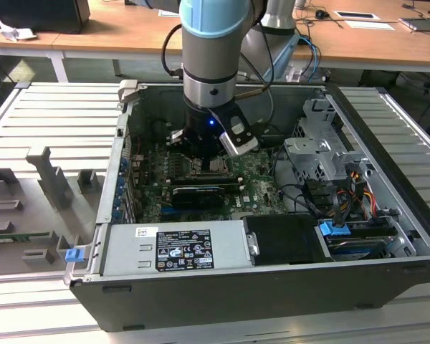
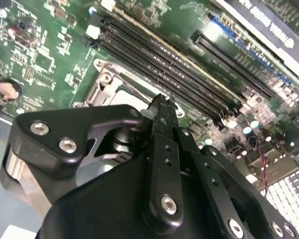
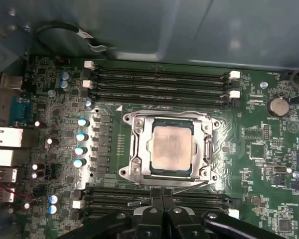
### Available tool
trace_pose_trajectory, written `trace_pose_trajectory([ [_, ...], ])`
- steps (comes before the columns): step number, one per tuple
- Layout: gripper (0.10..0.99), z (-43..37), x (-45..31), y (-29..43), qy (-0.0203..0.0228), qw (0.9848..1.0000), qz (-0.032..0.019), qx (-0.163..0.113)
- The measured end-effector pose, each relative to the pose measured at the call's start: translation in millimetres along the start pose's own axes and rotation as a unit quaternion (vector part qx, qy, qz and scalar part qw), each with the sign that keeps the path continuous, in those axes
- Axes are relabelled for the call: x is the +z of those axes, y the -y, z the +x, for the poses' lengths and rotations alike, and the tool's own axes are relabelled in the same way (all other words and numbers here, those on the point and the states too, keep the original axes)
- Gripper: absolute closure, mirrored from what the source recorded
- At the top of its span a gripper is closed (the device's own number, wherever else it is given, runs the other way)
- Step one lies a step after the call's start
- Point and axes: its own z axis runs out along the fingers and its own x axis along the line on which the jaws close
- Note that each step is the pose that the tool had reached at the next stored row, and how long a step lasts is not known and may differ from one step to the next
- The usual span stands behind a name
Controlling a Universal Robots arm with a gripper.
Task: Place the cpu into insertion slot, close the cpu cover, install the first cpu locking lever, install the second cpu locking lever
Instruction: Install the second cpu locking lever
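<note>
Open black metal computer case (image 1: pixel 201 301) on a slatted grey table (image 1: pixel 29 107), seen from above in the exterior view. Grey and pale-blue robot arm (image 1: pixel 215 57) reaching down into it from twelve o'clock, over the green motherboard (image 3: pixel 259 149).

Black two-fingered gripper (image 3: pixel 162 199) low over the board, jaws together with nothing seen between them, tip just beside the square silver-rimmed insertion slot (image 3: pixel 125 172).

Thin silver-grey metal frame of the cpu cover (image 3: pixel 139 144) lying flat over the slot. Small square silvery-beige cpu (image 3: pixel 172 146) seated inside, showing through the cover's window.

Fine silver wire locking lever (image 3: pixel 189 186) slanting along the socket edge nearest the fingertips, seemingly not hooked down.

Likely risk: lever slipping off the narrow closed tips and springing back, or tips scraping the long black memory slots (image 3: pixel 159 79) close by.

Cpu face up and level; square, so no real long axis; edges parallel to the memory slots, along the exterior view's nine-to-three line.
</note>
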Motion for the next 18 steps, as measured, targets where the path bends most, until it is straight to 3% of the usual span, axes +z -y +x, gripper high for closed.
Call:
trace_pose_trajectory([
  [4,0.980,1.6,6.3,0.9,0.0001,1.0000,-0.0023,0.000],
  [11,0.980,3.5,8.3,1.7,0.0002,1.0000,-0.0041,0.000],
  [16,0.980,10.2,16.1,2.3,0.0003,1.0000,-0.0061,0.000],
  [18,0.980,14.7,19.0,2.4,0.0004,0.9999,-0.0106,-0.001],
])
